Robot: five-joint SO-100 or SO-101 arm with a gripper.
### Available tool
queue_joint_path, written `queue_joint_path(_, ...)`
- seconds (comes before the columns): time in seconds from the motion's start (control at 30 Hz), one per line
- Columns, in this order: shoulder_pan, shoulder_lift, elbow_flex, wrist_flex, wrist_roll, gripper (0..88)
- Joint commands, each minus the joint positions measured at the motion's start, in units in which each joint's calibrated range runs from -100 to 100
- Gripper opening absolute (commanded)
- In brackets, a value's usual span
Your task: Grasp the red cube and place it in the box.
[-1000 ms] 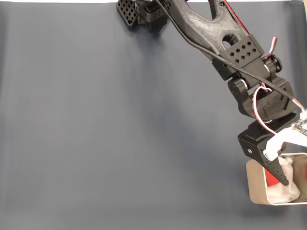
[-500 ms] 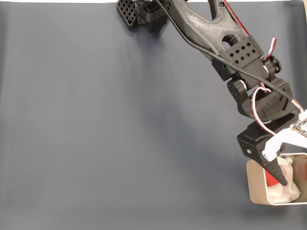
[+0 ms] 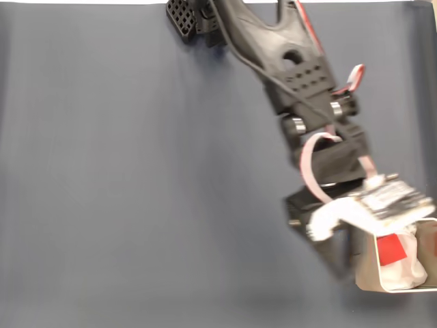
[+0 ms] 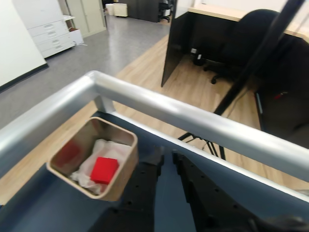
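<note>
The red cube (image 3: 390, 249) lies inside the beige box (image 3: 364, 272) at the lower right of the fixed view, on crumpled white lining. My gripper (image 3: 339, 258) is blurred there, just left of the box and off the cube. In the wrist view the red cube (image 4: 105, 169) rests on the lining in the box (image 4: 124, 166), which sits left of and beyond my gripper (image 4: 167, 155). The black fingers (image 4: 193, 186) stand a narrow gap apart with nothing between them.
A dark blue-grey mat (image 3: 136, 178) covers the table, bare to the left of the arm. The arm's base (image 3: 191, 19) is at the top edge. In the wrist view a metal rail (image 4: 193, 121) borders the table just behind the box.
The arm has swung left and away from the box, blurring in the fixed view. The cube, earlier half hidden behind a finger, now lies free in the box.
</note>
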Motion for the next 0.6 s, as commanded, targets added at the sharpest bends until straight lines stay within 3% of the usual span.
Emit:
queue_joint_path(0.0, 6.4, -10.4, 4.5, -1.1, 0.3, 0.0)
queue_joint_path(0.3, 15.4, -39.2, 36.1, -1.7, -0.8, 0.0)
queue_joint_path(0.57, 18.0, -72.0, 70.3, -0.2, -1.7, 0.0)
